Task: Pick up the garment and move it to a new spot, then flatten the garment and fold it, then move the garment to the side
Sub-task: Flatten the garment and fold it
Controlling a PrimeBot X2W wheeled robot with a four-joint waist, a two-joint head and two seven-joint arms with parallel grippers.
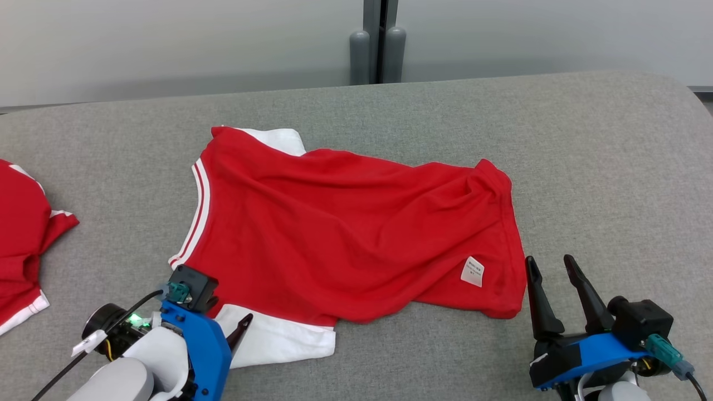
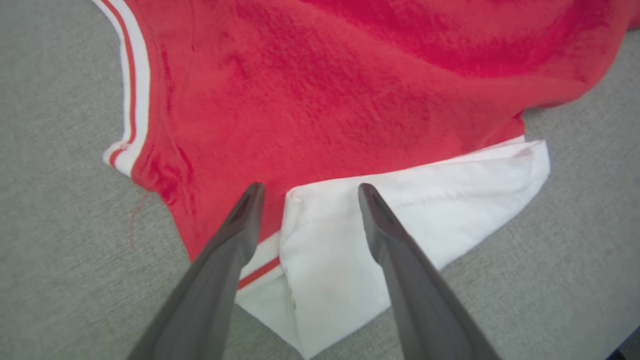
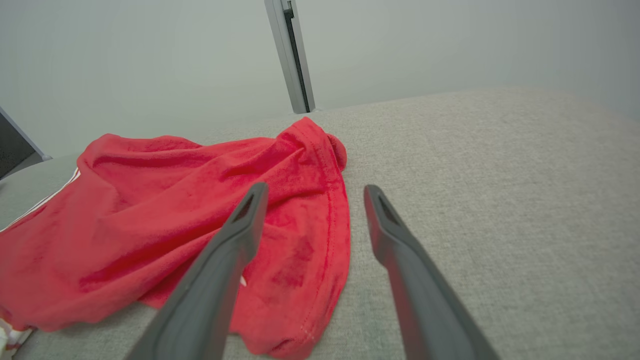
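Note:
A red T-shirt [image 1: 345, 234] with white sleeves and striped trim lies rumpled across the middle of the grey padded surface [image 1: 601, 167]. Its near white sleeve [image 1: 278, 337] sticks out at the front left, and a small white label [image 1: 472, 271] shows near the right hem. My left gripper [image 2: 306, 189] hovers open over that white sleeve [image 2: 400, 210], one finger above the red cloth and one above the white. My right gripper [image 1: 550, 265] stands open just right of the shirt's hem [image 3: 320, 240], holding nothing.
A second red garment with white trim [image 1: 22, 245] lies at the far left edge of the surface. A grey post [image 1: 379, 39] stands behind the far edge against a pale wall. Bare grey surface stretches to the right and the back.

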